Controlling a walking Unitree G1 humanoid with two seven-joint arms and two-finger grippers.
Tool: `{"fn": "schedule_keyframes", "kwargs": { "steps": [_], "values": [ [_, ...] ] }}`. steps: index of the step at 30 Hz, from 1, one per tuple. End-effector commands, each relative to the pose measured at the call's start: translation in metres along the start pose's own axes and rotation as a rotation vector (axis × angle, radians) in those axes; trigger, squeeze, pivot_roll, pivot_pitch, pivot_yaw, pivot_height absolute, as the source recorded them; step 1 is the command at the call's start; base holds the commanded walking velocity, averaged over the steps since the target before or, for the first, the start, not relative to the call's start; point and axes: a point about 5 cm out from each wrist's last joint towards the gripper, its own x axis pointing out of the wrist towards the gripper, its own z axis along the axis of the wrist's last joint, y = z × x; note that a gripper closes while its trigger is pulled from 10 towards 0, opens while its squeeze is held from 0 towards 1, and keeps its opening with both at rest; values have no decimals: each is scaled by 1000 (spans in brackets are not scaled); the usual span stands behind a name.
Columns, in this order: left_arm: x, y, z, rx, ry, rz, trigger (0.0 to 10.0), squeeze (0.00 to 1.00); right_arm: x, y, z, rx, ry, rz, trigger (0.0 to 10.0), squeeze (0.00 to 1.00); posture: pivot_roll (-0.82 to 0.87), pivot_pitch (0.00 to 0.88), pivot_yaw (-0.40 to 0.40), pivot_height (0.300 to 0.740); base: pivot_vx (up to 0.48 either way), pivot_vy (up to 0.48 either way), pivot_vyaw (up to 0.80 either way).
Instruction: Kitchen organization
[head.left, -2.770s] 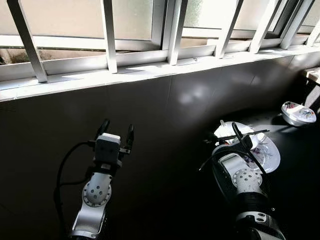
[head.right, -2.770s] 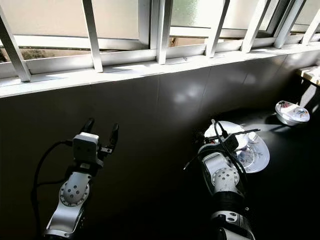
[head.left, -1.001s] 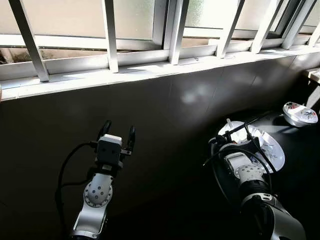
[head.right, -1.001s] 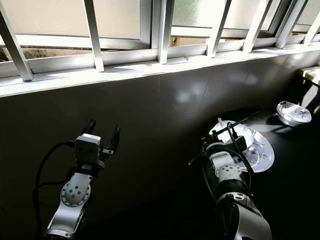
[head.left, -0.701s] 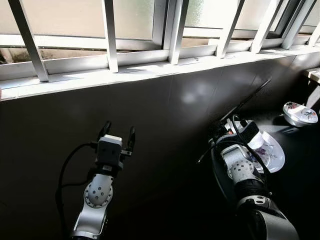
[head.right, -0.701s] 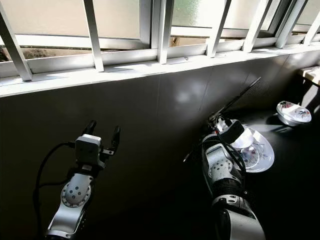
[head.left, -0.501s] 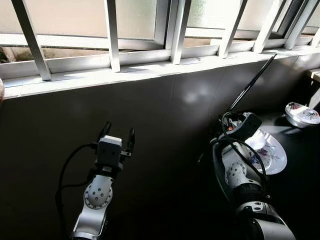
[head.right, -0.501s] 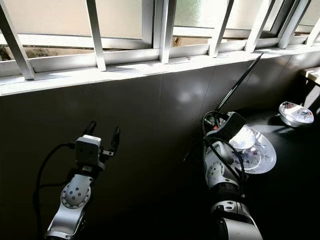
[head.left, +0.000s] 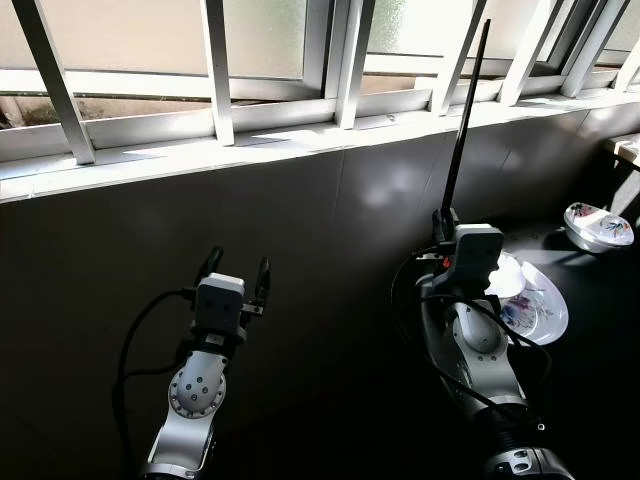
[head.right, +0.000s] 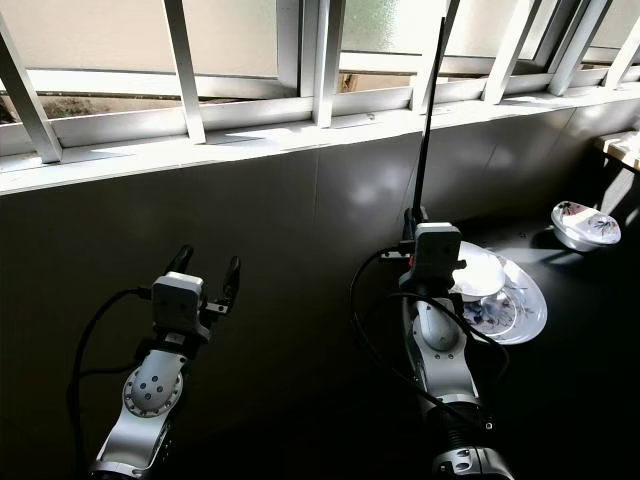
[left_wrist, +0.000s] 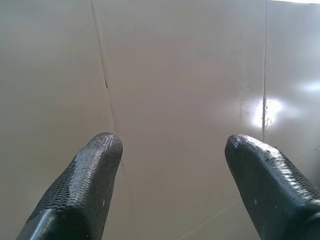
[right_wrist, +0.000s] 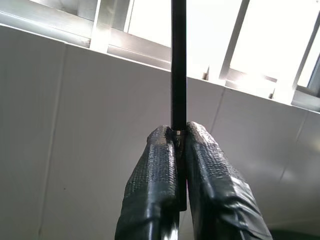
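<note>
My right gripper (head.left: 441, 216) is raised in front of the dark tiled wall and shut on a long thin black chopstick (head.left: 465, 110) that points straight up past the window sill. In the right wrist view its fingertips (right_wrist: 161, 137) pinch the chopstick (right_wrist: 178, 65) near its lower end. Just right of that arm, a flowered white plate (head.left: 548, 318) lies on the dark counter with a small white bowl (head.left: 506, 276) on it. My left gripper (head.left: 236, 268) is held up on the left, open and holding nothing, facing bare wall tiles (left_wrist: 175, 75).
A second patterned bowl (head.left: 598, 224) sits on the counter at the far right. A barred window with a sunlit sill (head.left: 260, 145) runs along the top of the dark wall. Black cables loop around both arms.
My right gripper swung up from over the plate to upright, bringing the chopstick from lying level to pointing straight up. The left arm held still.
</note>
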Motion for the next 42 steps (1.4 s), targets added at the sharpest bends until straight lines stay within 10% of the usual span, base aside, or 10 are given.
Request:
{"fn": "schedule_keyframes", "kwargs": {
  "steps": [1, 24, 42],
  "values": [
    [0, -1, -2, -6, 15, 1, 10000, 0, -4, 0, 8, -77, -68, 44, 0, 0, 39, 0, -88, 740, 0, 0, 0],
    [-7, 1, -2, -26, 19, -34, 10000, 0, -36, 29, 4, -257, -121, 382, 0, 0, 40, 0, -80, 740, -55, 106, 710],
    [-6, 1, -1, -14, 25, -41, 10000, 0, -33, 30, 0, -261, -101, 393, 0, 0, 43, 0, -80, 740, -187, 418, 800]
  ]
}}
